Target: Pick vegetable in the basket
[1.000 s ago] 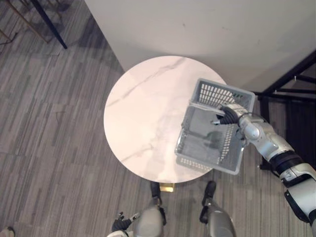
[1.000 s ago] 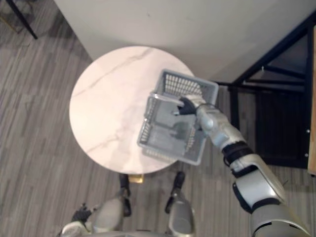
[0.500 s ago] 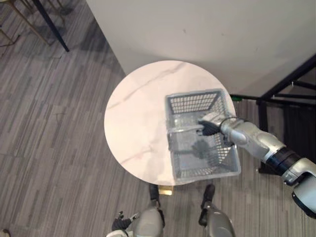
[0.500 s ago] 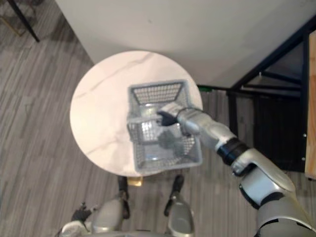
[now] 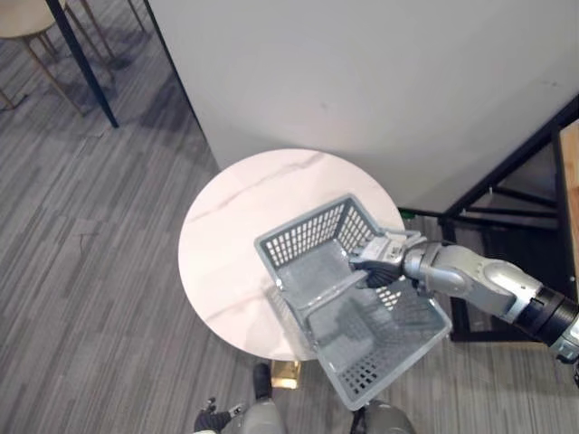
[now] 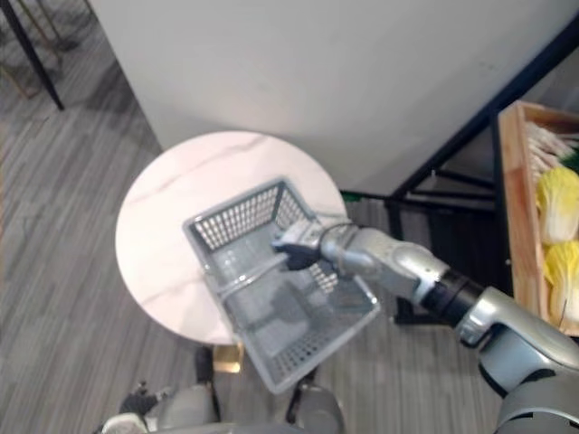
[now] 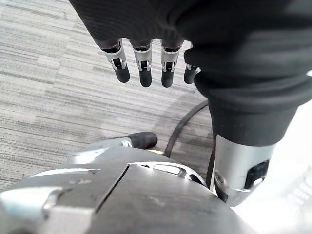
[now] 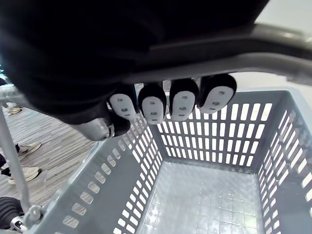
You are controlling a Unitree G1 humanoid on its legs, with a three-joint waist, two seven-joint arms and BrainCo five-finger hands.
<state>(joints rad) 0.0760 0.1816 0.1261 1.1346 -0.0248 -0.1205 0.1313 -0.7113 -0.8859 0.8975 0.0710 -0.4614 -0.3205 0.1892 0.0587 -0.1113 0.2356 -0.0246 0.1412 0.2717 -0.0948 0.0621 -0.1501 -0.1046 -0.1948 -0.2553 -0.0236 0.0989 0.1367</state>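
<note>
Grey basket [image 5: 303, 237] (empty, tilted) is gripped by its handle [image 5: 317, 291] in right robot hand [image 5: 381, 263].

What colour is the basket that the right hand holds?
The basket is grey, with slotted walls; the right wrist view shows it best.

basket [image 5: 303, 237]: grey plastic lattice, empty, tilted, partly over the round table's [image 5: 226, 235] near edge | vegetables [image 6: 559, 203]: pale yellow-green leafy heads, lying in a wooden crate [image 6: 504, 199], well apart from basket
</note>
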